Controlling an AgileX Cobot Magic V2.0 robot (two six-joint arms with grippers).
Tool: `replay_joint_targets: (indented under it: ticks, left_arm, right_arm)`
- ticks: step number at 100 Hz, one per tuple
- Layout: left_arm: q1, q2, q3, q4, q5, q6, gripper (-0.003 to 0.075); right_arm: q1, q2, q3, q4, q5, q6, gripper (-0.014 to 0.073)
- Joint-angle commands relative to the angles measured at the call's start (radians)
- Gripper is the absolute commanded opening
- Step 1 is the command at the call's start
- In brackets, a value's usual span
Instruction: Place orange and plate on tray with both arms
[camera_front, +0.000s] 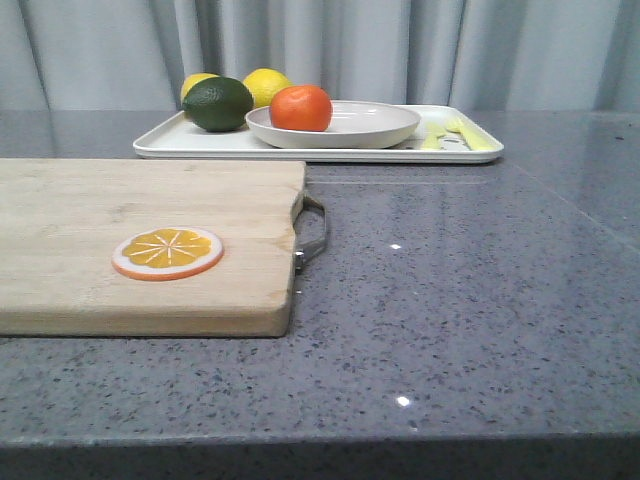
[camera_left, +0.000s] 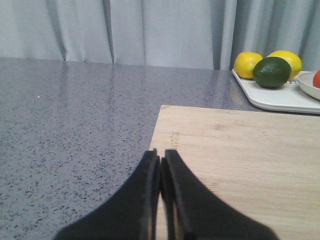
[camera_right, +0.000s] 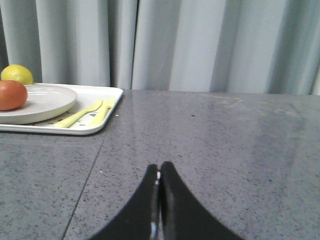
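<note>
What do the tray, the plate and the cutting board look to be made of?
Tray: smooth white, likely plastic or melamine, matte sheen. Plate: off-white with a soft matte look, ceramic or melamine; I can't tell which. Cutting board: pale wood with visible grain and a metal handle.

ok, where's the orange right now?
In the front view the orange sits in the plate on the tray at the table's far side, just right of the dark green fruit and lemons.
</note>
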Motion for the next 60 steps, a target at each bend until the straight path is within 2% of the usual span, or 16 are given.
replay_joint_targets:
  ticks: [1,27,60]
  left_arm:
    - [-0.007,-0.033,0.009,-0.003,-0.082,-0.007,-0.002]
    - [-0.007,-0.033,0.009,-0.003,-0.082,-0.007,-0.002]
    - [-0.007,-0.033,0.009,-0.003,-0.082,-0.007,-0.002]
  right_arm:
    - [-0.033,-0.026,0.005,-0.015,-0.099,0.003,-0.0024]
    - [-0.043,-0.109,0.057,-0.015,-0.071,0.003,-0.0024]
    - [-0.043,-0.109,0.057,-0.016,-0.034,0.003,-0.0024]
